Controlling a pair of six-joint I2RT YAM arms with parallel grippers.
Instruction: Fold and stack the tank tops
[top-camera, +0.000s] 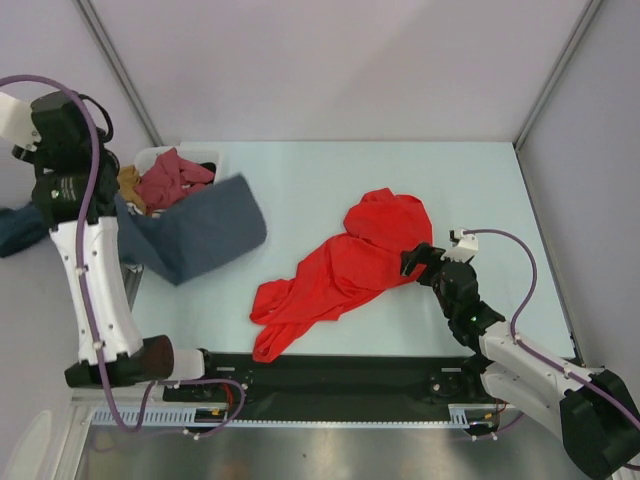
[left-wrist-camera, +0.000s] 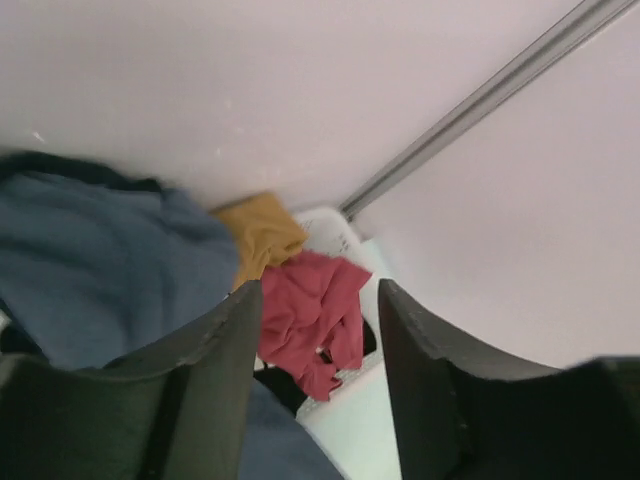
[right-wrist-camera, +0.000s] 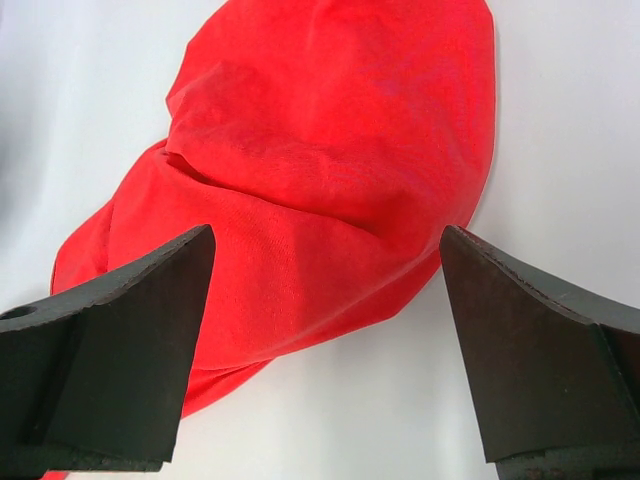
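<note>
A bright red tank top (top-camera: 340, 268) lies crumpled across the middle of the table. My right gripper (top-camera: 415, 258) is at its right edge and stands open. In the right wrist view the right gripper (right-wrist-camera: 325, 235) has a finger on either side of a rounded fold of the red tank top (right-wrist-camera: 330, 150), with nothing pinched. A slate-blue cloth (top-camera: 200, 232), possibly the second tank top, is in mid-air in front of the basket. My left gripper (left-wrist-camera: 318, 300) is raised above the basket, open and holding nothing, with the blue cloth (left-wrist-camera: 100, 270) to its left.
The white plastic basket (top-camera: 200, 153) at the back left holds a maroon cloth (top-camera: 175, 178) and a mustard cloth (top-camera: 130, 184). The raised left arm (top-camera: 85, 280) stands in front of it. Enclosure walls and metal posts close off the back and sides.
</note>
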